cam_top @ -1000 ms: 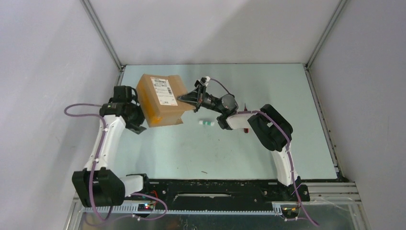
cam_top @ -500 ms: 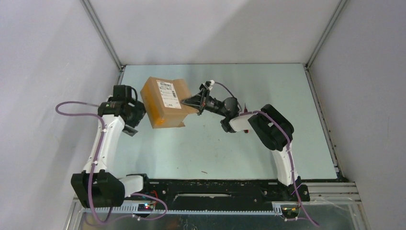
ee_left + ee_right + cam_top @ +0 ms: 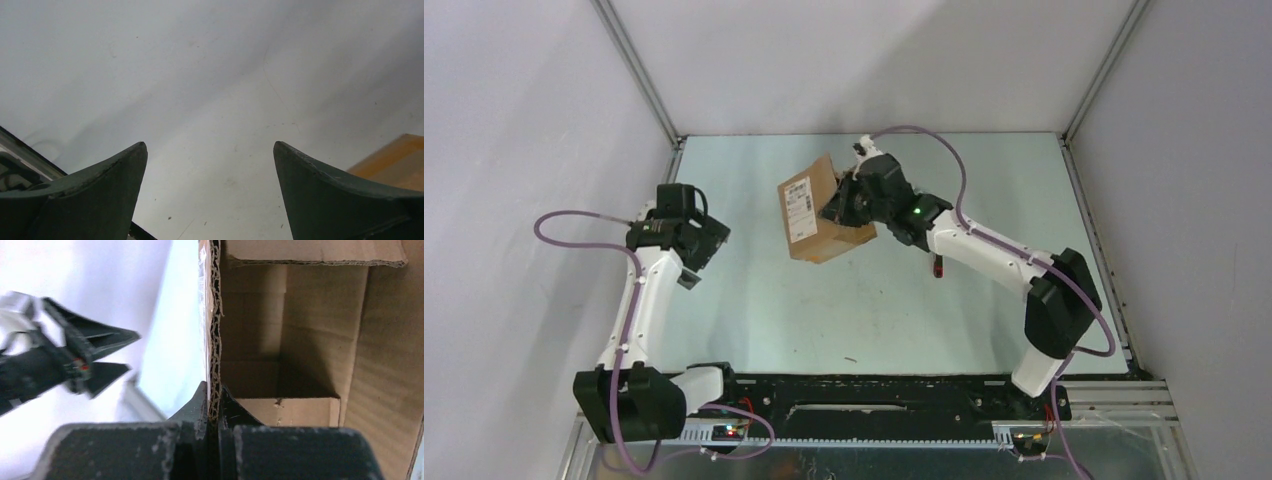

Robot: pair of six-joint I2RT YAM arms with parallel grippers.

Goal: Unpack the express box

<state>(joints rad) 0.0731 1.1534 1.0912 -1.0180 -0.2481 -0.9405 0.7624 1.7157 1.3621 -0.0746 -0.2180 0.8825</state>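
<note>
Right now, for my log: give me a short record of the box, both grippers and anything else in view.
express box: open, tilted, white label facing leftward
box interior: no contents visible in the right wrist view
right gripper: shut on one box wall
left gripper: open, empty, apart from the box
other: red object, partly hidden beneath the right arm

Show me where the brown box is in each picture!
Top external: the express box sits tilted at the upper middle, held by the right gripper.
Left wrist: only one corner of the express box shows, low at the right edge.
Right wrist: its open inside fills the right side, and the right gripper pinches its wall.
Shared landmark: the open left gripper, left of the box in top external and right wrist.
</note>
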